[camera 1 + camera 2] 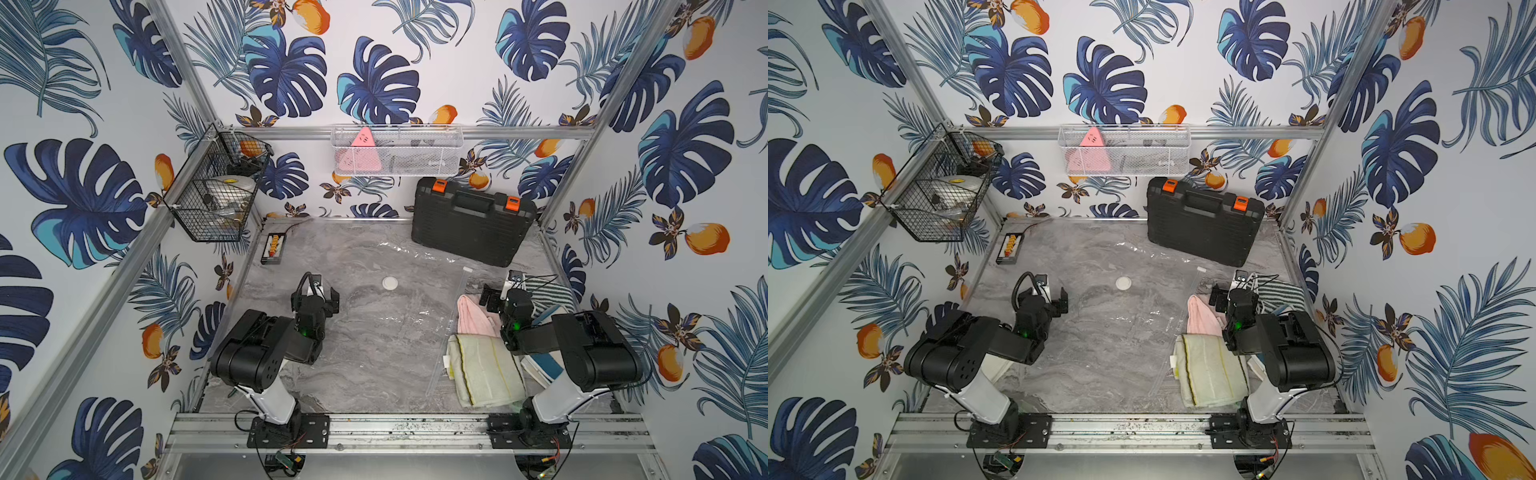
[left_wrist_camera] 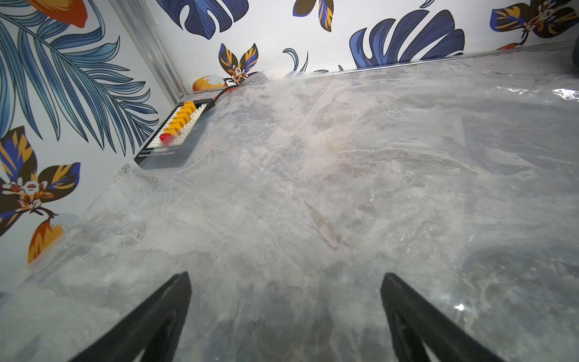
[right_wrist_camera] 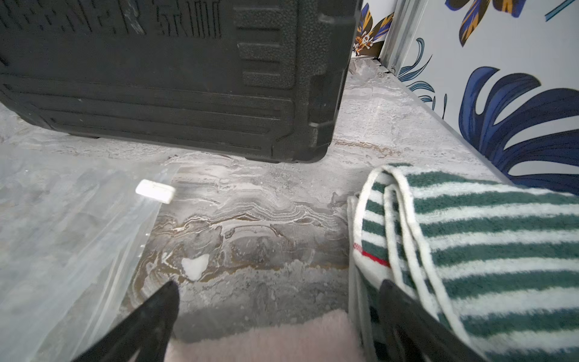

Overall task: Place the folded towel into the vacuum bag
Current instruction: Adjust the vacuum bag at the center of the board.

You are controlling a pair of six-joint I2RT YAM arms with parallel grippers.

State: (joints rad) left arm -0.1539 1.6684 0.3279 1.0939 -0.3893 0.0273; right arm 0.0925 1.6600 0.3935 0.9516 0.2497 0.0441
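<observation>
The vacuum bag lies flat on the table, clear and crinkly, with its round white valve cap and a zip strip along its right edge. Beside that edge lie a folded cream towel, a pink towel and a green-striped towel. My right gripper is open over the pink towel's far end, one finger at the striped towel's edge. My left gripper is open and empty above the bag's left part.
A black tool case stands at the back right, close to the bag. A black connector board lies at the back left. A black wire basket and a white mesh basket hang on the walls.
</observation>
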